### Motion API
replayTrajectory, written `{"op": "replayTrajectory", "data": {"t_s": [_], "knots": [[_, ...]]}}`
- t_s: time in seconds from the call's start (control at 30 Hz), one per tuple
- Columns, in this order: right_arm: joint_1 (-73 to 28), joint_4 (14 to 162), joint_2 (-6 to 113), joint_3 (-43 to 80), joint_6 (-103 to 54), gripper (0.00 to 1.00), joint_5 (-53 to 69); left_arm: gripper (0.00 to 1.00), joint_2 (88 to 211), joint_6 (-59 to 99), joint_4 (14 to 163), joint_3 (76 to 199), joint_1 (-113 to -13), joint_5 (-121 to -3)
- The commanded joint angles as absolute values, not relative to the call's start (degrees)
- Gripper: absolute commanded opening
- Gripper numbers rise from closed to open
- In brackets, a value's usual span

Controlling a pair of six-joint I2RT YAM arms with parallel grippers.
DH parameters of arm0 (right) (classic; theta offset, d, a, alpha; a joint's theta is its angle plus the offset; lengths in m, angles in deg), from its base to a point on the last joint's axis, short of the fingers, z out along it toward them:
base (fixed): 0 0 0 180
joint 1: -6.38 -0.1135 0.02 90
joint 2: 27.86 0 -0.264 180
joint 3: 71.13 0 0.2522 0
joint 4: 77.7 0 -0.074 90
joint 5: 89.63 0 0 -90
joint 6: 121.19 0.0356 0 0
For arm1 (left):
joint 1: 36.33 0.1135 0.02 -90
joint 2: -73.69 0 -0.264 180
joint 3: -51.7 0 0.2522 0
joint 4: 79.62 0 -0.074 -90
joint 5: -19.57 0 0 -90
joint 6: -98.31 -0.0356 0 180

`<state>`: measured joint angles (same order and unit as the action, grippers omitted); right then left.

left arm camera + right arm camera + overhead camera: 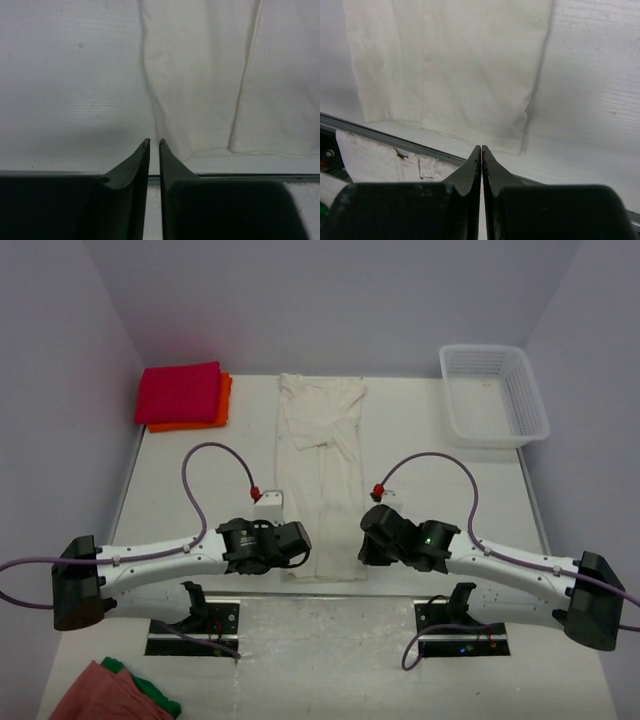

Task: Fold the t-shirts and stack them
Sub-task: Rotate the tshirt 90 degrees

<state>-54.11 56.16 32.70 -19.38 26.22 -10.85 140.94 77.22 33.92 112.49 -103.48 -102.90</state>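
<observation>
The cream-white t-shirt (322, 475) is laid in the middle of the bench (450, 500), folded lengthwise into a long narrow strip; the collar end is turned to the far edge and the hem end lies close to the near edge; wrinkles and tucked-in sleeves are seen at the collar end; the lower part is flat. The magenta-red t-shirt (180, 392) is folded and stacked on the orange t-shirt (224, 405) at the far left corner; only a strip of the orange one is shown along the right and near sides. The white mesh basket (493, 395) is set at the far right corner, well apart from the shirts. A salmon-pink cloth (95, 695) and a green cloth (152, 695) are bunched together at the near left corner. The left arm (150, 560) is stretched in from the left, its jaws placed at the left hem corner of the cream-white shirt; the left jaws are seen almost together, a hairline slit between them, nothing gripped. The right arm (510, 565) is stretched in from the right, its jaws placed at the right hem corner; the right jaws are pressed closed, tip to tip, nothing gripped. Contact between either tip and the cloth cannot be told.
</observation>
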Motion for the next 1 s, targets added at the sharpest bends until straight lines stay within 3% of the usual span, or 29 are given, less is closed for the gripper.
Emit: {"op": "replayTrajectory", "data": {"t_s": [0.0, 0.03, 0.23, 0.63, 0.97], "knots": [[-54.4, 54.1, 37.0, -14.9, 24.7, 0.0, -14.0, 0.05, 142.8, 86.0, 30.5, 113.4, -107.4, -105.1], [-54.4, 54.7, 38.2, -14.5, 24.5, 0.0, -14.0, 0.0, 143.4, 86.2, 30.6, 113.6, -109.4, -104.9], [-54.4, 59.5, 46.0, -12.3, 22.3, 0.0, -11.1, 0.0, 147.3, 84.2, 34.9, 115.6, -116.4, -105.1], [-54.4, 64.3, 54.9, -11.9, 22.2, 0.0, -6.6, 0.0, 151.0, 74.9, 39.7, 117.2, -113.2, -107.9], [-54.4, 65.3, 54.5, -14.3, 23.6, 0.0, -6.4, 0.0, 151.8, 71.9, 43.0, 114.3, -110.1, -105.5]]}}
